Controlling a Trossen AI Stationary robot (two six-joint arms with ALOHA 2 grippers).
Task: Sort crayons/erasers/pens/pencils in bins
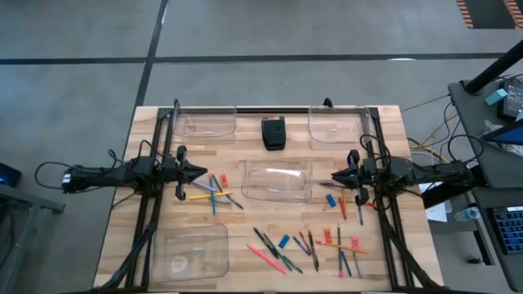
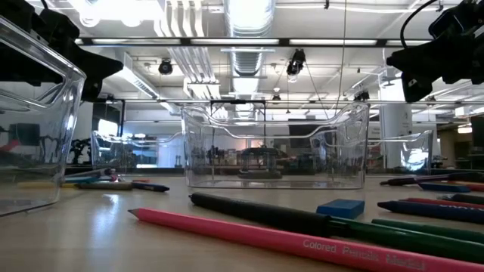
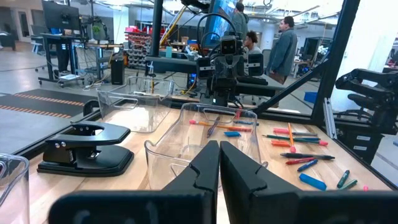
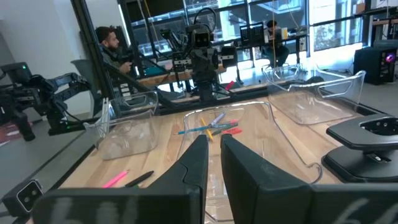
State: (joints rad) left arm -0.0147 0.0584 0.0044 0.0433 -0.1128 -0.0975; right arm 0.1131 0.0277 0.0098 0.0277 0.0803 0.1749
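Bins: four clear tubs on the desk [image 1: 147, 122]. One sits at the near left corner [image 1: 189, 252], one at the far edge left of centre [image 1: 204, 124], one in the middle [image 1: 278, 180], one at the far edge toward the right [image 1: 335, 124].
Left claw [image 1: 198, 172]: fingers pressed together on nothing, hanging over the desk's left part beside the left cluster of sticks.
Left cluster: about five or six pencils [image 1: 209, 196] crossed in a heap left of the middle tub, with one red eraser [image 1: 223, 180]; exact number not clear.
Near-edge scatter: roughly a dozen sticks from centre to right, pencils, crayons [image 1: 306, 243] and pens [image 1: 345, 263] mixed; one blue eraser [image 1: 283, 242].
Black box [image 1: 273, 132]: one, far edge, centre.
Right claw [image 1: 335, 175]: fingers almost together, a narrow slit, empty, just right of the middle tub.
Low view only: a pink pencil [image 2: 302, 243] with printed lettering.
Wrist views only: people [image 3: 285, 43] in the room beyond.
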